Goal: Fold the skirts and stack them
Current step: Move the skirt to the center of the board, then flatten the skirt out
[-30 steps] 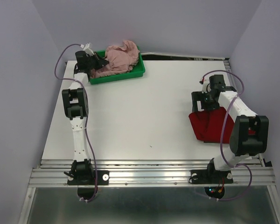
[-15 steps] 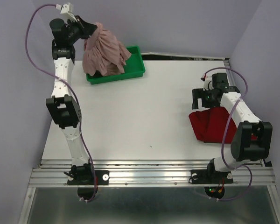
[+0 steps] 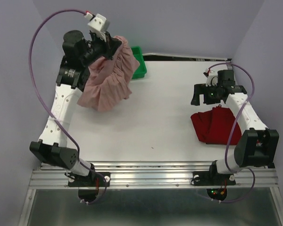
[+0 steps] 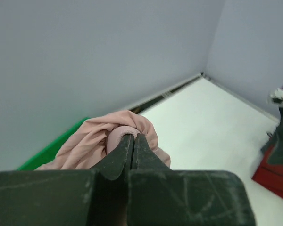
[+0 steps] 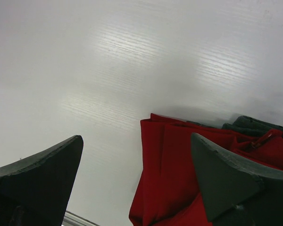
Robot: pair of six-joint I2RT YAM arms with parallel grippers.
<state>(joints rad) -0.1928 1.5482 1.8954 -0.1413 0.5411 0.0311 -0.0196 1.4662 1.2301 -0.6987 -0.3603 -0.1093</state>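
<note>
While the left tool [image 4: 133,136] clamps the pink skirt [image 3: 108,82], right tool [image 5: 136,137] gapes.

We see the pink skirt [image 3: 106,80] in the upper left of the top view. It is lifted in the air and hangs down from the left gripper [image 3: 112,43], which pinches its upper edge. It is dusty pink, with two gathered ruffle tiers, and it spreads wider toward the lower hem. In the left wrist view, a bunched fold of it is squeezed between the closed fingers at lower centre.

The red skirt [image 3: 212,125] lies at the right of the top view, plain dark red and folded in layers. In the right wrist view it fills the lower right corner.
</note>
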